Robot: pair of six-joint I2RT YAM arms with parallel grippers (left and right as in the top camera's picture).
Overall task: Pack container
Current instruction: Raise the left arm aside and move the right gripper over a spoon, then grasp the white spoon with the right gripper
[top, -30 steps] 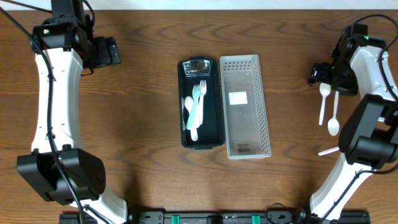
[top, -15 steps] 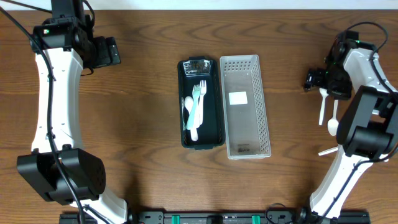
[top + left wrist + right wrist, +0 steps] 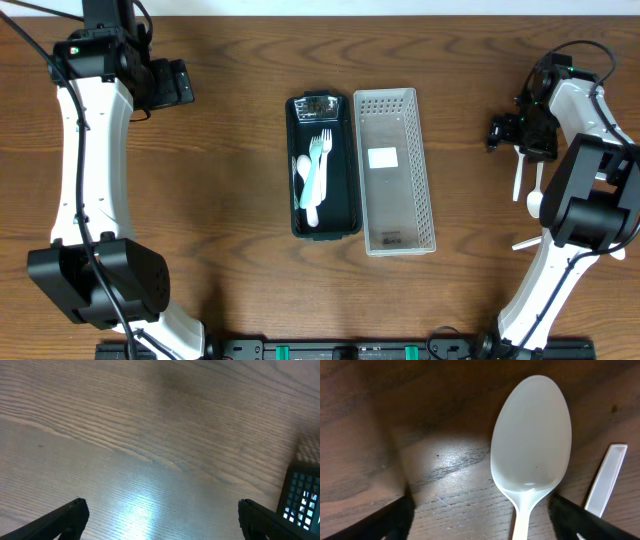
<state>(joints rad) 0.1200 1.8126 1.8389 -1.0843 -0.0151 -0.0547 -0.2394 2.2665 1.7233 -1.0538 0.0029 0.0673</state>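
Overhead: dark container (image 3: 342, 195) sits mid-table (image 3: 230, 200). A pale teal fork (image 3: 316, 175) and a white spoon (image 3: 311, 210) lie inside it, lengthwise. A light grey perforated basket (image 3: 395, 215) stands just right of the container, side by side with it; it holds nothing but a white label on its floor. Left gripper (image 3: 178, 83) is well left of the container, near the far edge, over bare wood. Right gripper (image 3: 503, 131) is well right of the container, past the basket, low over the bowl end of a loose spoon (image 3: 517, 178). A second loose spoon (image 3: 537, 200) lies just right of the first, roughly parallel. A white stick-like piece (image 3: 527, 242) lies nearer the front edge, partly hidden by the right arm.

Left wrist: the left gripper (image 3: 162, 520) has its jaws spread wide, with only wood grain between them and nothing held. A dark gridded thing (image 3: 301, 502) shows at the right edge, too blurred to name.

Right wrist: the right gripper (image 3: 480, 517) has its jaws apart, one fingertip on each side of the loose spoon (image 3: 532, 445). The spoon lies flat on the wood, bowl up, not gripped. The handle end of the second loose spoon (image 3: 606, 480) is just beside it.
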